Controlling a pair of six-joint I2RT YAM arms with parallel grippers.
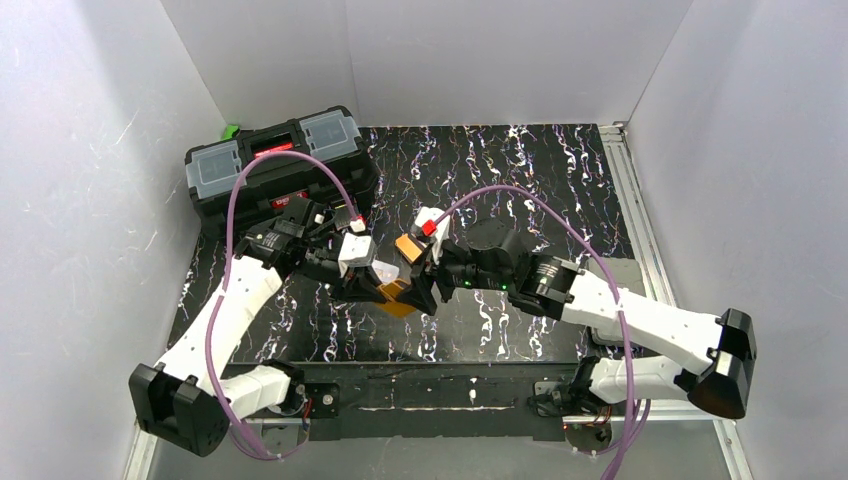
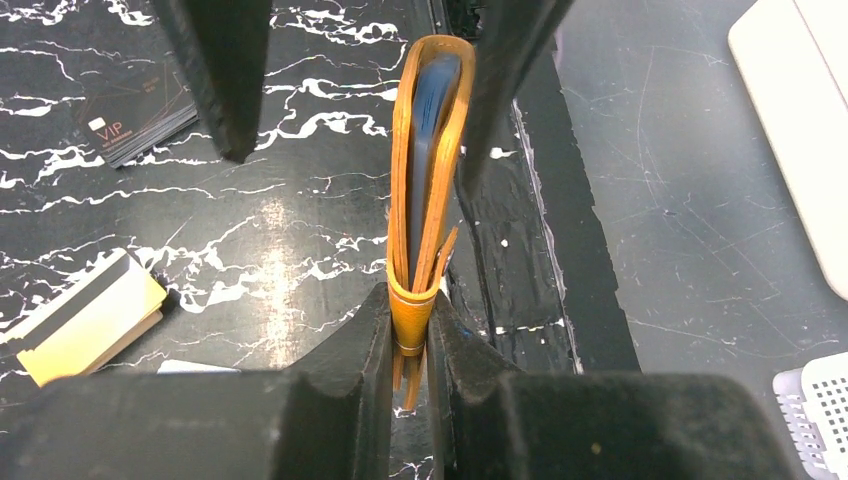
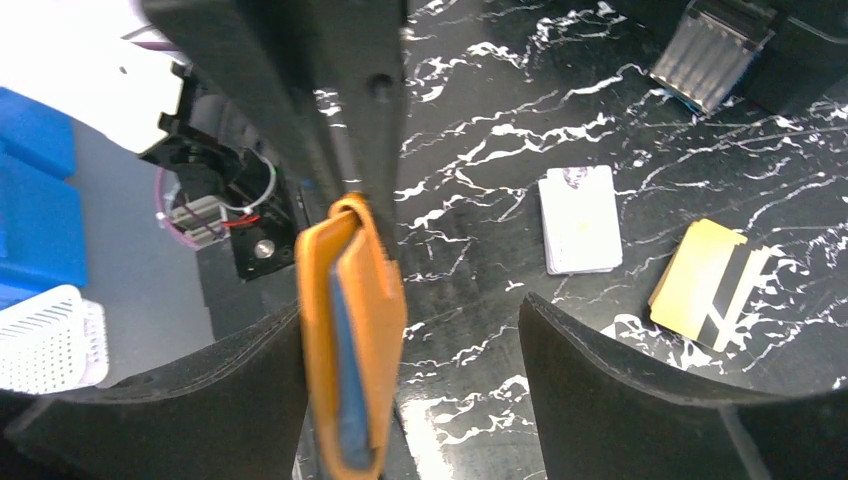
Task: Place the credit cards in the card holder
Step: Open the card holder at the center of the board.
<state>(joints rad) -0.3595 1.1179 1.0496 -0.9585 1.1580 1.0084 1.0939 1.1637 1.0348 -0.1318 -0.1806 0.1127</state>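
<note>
**Left jaws** pinch one end of the card holder [image 2: 425,180], held on edge over the worktop [image 2: 250,230]. **Right jaws** stand spread, one finger against the holder's side. A white card [image 3: 580,220], an orange striped card [image 3: 710,280] and a black card [image 2: 135,115] lie flat on the worktop.

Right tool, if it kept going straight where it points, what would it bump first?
Probably the card holder, which stands between its open fingers, against one. The right tool would slide along it, then hit the left tool, which clamps its far end. Depth is hard to judge.
</note>
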